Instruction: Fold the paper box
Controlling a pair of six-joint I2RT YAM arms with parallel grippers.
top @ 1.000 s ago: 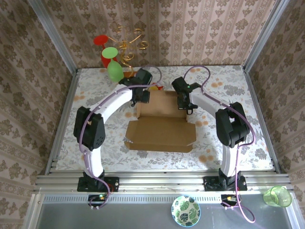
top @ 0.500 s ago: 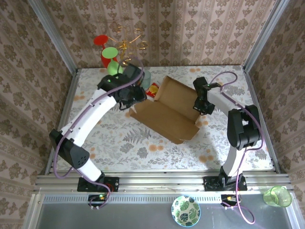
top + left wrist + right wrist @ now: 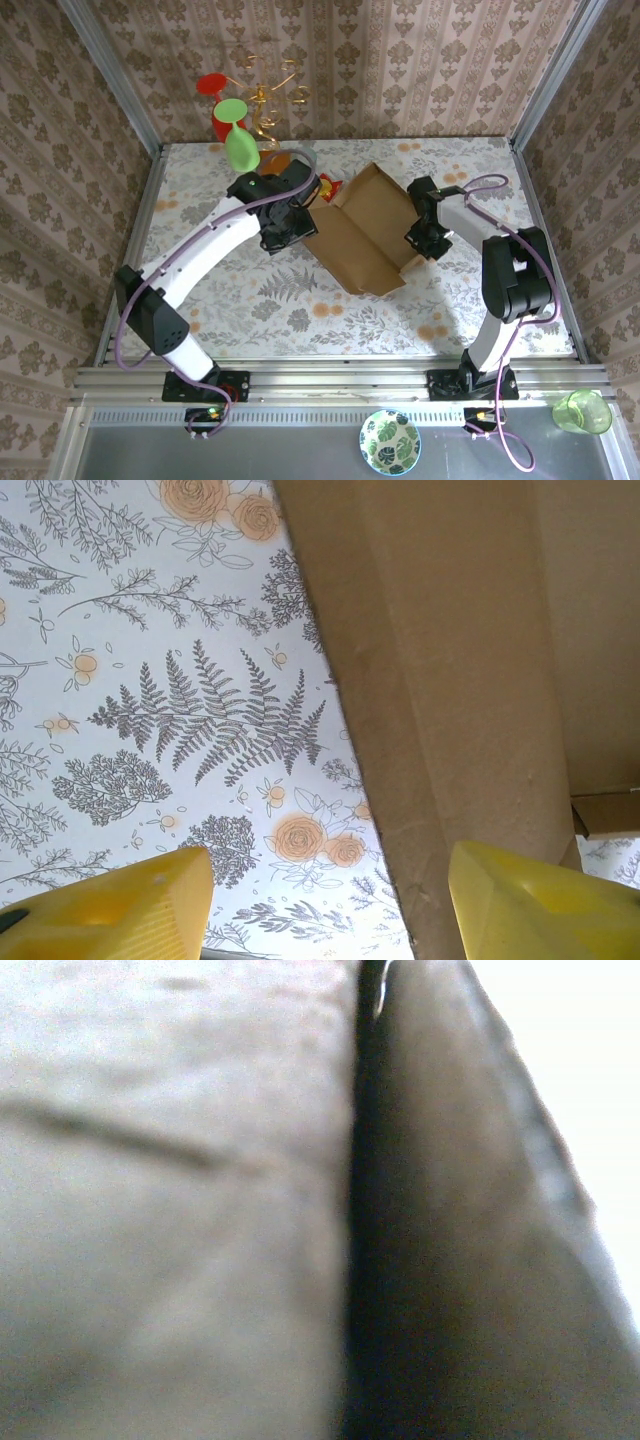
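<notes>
Now, step in hand: early folding. The paper box (image 3: pixel 362 238) is only partly formed, lying skewed on the floral table (image 3: pixel 250 300) with one wide panel tilted up toward the upper right of the top view.
Box position: centre of the top view, between the two arms. In the left wrist view its brown edge (image 3: pixel 400 730) runs from top centre down to the bottom.
Left gripper (image 3: pixel 297 214): at the box's left edge, jaws well apart. The yellow fingertips (image 3: pixel 115 905) sit at the bottom corners of the wrist view with the cardboard edge between them, and nothing is clamped.
Right gripper (image 3: pixel 426 238): at the box's right wall, jaws closed. The wrist view is blurred cardboard (image 3: pixel 170 1210) pressed close, so I cannot tell whether a wall is pinched.
Next move, as a judgement: the left fingers need to close on the edge they straddle, or slip under it. They can then lift the side flap along its crease while the right side steadies the box.
Risk: the light box may slide across the cloth rather than bend.
</notes>
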